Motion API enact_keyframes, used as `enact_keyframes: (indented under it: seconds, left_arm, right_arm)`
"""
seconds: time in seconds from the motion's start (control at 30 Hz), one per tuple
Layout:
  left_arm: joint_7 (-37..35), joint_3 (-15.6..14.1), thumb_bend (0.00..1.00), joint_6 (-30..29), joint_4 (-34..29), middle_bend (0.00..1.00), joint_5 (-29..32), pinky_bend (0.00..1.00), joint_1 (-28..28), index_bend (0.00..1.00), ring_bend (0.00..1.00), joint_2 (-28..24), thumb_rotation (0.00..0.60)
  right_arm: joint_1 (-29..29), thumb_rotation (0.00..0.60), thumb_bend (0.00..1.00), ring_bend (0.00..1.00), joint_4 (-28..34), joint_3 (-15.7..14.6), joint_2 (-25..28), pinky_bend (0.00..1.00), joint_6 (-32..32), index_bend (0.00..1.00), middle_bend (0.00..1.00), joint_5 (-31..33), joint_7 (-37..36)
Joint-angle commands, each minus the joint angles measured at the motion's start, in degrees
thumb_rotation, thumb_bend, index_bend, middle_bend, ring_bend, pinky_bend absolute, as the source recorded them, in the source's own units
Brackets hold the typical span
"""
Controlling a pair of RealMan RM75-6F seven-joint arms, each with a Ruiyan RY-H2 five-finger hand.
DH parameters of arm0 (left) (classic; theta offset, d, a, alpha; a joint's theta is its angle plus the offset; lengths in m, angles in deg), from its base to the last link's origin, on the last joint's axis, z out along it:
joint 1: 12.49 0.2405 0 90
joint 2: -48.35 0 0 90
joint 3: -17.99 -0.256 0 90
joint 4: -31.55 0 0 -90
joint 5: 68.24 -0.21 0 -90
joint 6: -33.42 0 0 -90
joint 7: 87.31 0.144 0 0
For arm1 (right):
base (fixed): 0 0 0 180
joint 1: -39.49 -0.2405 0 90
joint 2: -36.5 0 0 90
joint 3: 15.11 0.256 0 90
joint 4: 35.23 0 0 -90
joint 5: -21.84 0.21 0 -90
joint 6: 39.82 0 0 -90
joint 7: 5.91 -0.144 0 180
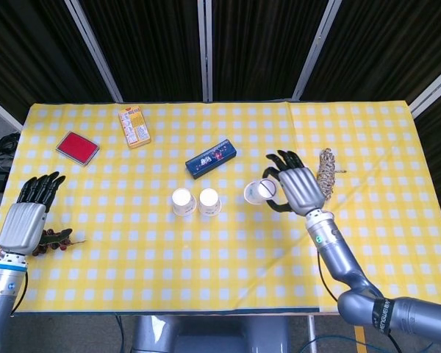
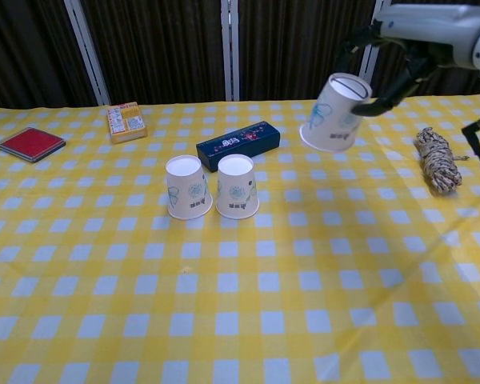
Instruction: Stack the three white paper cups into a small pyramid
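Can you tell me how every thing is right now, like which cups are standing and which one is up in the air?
Left white paper cup: upside down on the table.
Middle white paper cup: upside down, beside the left one.
Third white paper cup: in the air, tilted.
Right hand: holds the third cup.
Left hand: empty, fingers straight.
Dark blue box: lying flat.
Rope bundle: coiled, lying down.

1. The head view looks steeply down from above the table's (image 1: 367, 132) near edge, taking in all four edges.
2. The chest view sits low at the near edge, facing the far edge, closer in.
3. Both share the table's middle and far-left corner.
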Motion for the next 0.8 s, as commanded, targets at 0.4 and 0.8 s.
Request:
enact_keyframes:
  seconds: [0.4, 0.8]
  left_arm:
    - [-2.87, 1.03, 0.09, 1.68, 1.2, 0.0, 0.26, 0.0, 0.46, 0.0, 0.0, -0.55, 0.6]
    - [-4.88, 1.65, 0.09, 3.01, 1.94, 0.0, 0.42, 0.0, 0.75, 0.0, 0.0, -0.96, 0.6]
  right_arm:
    - [-12.95, 0.6, 0.22, 0.0, -2.77, 3.31, -11.92, 0.0, -0.16, 0.48, 0.13, 8.45, 8.12]
    - [-16.66, 0.6, 0.22, 0.0, -9.97, 2.57, -17.83, 0.0, -0.09, 0.48, 0.13, 11.56, 7.91]
